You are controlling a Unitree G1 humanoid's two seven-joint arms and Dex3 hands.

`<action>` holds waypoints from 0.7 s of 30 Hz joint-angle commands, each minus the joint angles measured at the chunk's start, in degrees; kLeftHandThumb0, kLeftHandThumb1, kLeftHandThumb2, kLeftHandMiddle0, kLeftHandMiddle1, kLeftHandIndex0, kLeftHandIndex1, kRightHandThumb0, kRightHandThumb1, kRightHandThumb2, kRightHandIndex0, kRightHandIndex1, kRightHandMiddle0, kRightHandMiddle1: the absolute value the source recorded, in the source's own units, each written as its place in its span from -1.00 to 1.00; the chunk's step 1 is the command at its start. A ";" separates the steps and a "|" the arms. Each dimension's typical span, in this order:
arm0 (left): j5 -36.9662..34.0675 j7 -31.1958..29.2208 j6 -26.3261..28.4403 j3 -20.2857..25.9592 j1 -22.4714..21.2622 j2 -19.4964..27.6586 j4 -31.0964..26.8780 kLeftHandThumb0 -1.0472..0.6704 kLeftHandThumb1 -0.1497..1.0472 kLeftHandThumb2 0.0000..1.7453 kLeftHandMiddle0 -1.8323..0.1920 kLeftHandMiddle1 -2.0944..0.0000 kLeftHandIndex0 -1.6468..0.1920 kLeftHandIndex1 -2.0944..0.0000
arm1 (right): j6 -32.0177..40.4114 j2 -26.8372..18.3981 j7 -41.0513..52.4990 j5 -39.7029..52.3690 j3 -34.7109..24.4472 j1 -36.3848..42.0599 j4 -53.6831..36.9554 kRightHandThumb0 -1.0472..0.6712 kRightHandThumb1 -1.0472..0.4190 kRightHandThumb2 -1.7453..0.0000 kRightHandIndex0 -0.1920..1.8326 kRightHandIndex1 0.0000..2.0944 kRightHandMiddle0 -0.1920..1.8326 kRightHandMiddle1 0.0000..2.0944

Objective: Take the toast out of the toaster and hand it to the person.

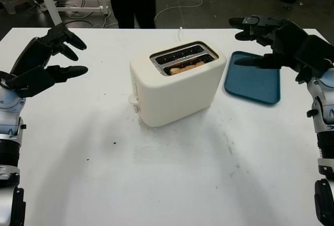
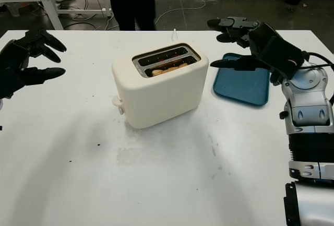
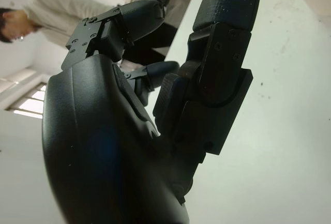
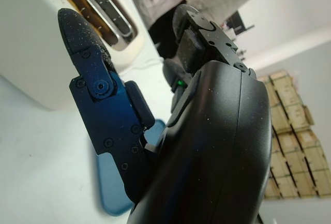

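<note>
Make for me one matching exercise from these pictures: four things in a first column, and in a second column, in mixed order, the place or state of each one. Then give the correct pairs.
Column 1:
1. toast
2. blue tray
3. left hand
4. person

Column 2:
A. lying flat on the table, on the right-hand side of the toaster
B. standing at the table's far edge
C. sitting in the toaster's nearer slot
D. open, raised above the table, on the left-hand side of the toaster

Pairs: 1-C, 2-A, 3-D, 4-B

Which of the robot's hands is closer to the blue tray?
The right hand, open, hovers over the blue tray. The left hand, open, hovers far across the table, beyond the toaster.
</note>
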 commanded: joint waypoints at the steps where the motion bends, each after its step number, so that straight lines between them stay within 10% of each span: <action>1: -0.88 -0.30 0.16 0.30 -0.01 0.10 -0.58 -1.00 0.79 -0.87 0.60 -0.49 0.60 -0.39 | 0.31 0.10 -0.46 0.13 -0.29 0.07 -0.74 -0.52 -0.53 1.00 -0.80 -0.20 -0.36 -0.99; 21: -1.14 -0.45 0.09 0.39 0.00 0.06 -0.41 -1.00 0.79 -0.87 0.60 -0.48 0.59 -0.38 | 0.65 0.02 -0.49 0.04 -0.19 0.06 -0.96 -0.55 -0.54 1.00 -0.79 -0.21 -0.36 -0.99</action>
